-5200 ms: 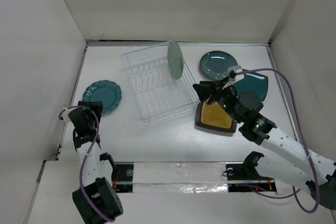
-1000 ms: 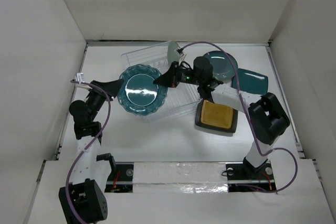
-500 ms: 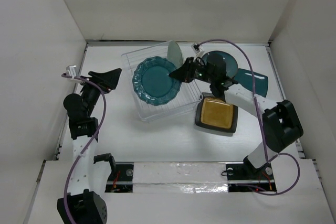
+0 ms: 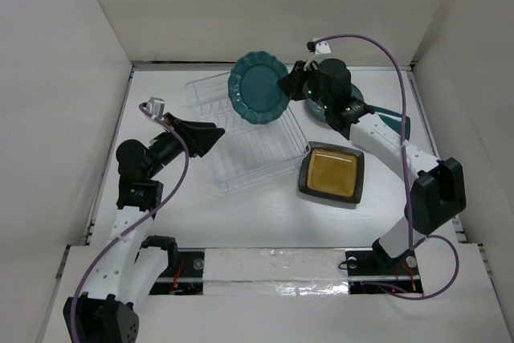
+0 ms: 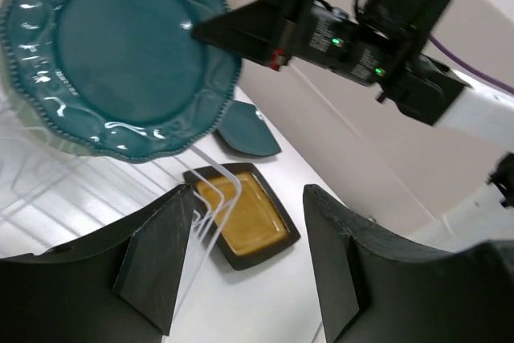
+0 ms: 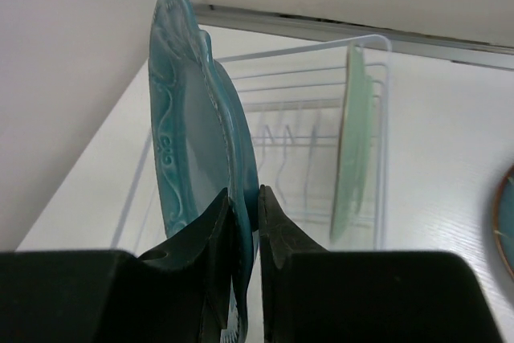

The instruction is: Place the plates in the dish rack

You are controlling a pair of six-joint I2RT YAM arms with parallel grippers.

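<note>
Pinching teal scalloped plate [image 4: 259, 88] by rim in right jaws, upright above dish rack [image 4: 241, 158]; left jaws wide, empty. Hold vertical, align with slot beside pale green plate [image 6: 353, 142], lower slowly.

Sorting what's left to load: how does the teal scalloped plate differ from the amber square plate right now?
The teal scalloped plate is round and one colour; the amber square plate has a black rim. The teal scalloped plate stands on edge over the dish rack, pinched in the right end effector; the amber square plate lies flat on the table, untouched. Both are glossy.
</note>
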